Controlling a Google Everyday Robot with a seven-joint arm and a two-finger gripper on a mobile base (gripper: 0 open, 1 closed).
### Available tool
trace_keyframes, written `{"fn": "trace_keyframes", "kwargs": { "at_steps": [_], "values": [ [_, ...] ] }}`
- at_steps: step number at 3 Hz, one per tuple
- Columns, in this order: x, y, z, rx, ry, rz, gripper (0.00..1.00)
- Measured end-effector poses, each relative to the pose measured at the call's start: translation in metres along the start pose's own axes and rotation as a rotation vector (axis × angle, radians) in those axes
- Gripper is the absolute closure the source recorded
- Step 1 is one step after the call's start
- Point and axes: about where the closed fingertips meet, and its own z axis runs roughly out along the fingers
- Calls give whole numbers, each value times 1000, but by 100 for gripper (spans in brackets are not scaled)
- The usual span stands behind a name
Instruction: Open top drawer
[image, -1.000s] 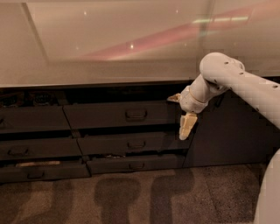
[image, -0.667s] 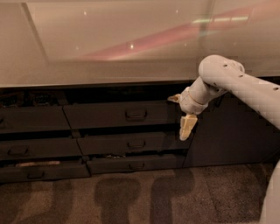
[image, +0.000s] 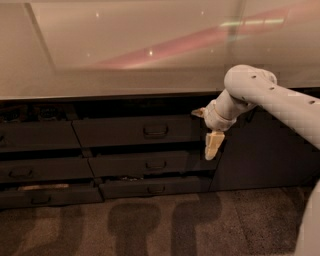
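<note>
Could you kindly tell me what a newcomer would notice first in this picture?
The white arm reaching in from the right stands out first. Its gripper hangs just past the right end of the top drawer, well away from the loop handle. Above the dark drawers, the glossy countertop shows a pink reflected streak.
</note>
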Motion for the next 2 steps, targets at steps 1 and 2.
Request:
{"fn": "trace_keyframes", "kwargs": {
  "at_steps": [1,2],
  "values": [
    [24,-13,12,-23,19,35,0],
    [24,-13,12,-23,19,35,0]
  ]
}}
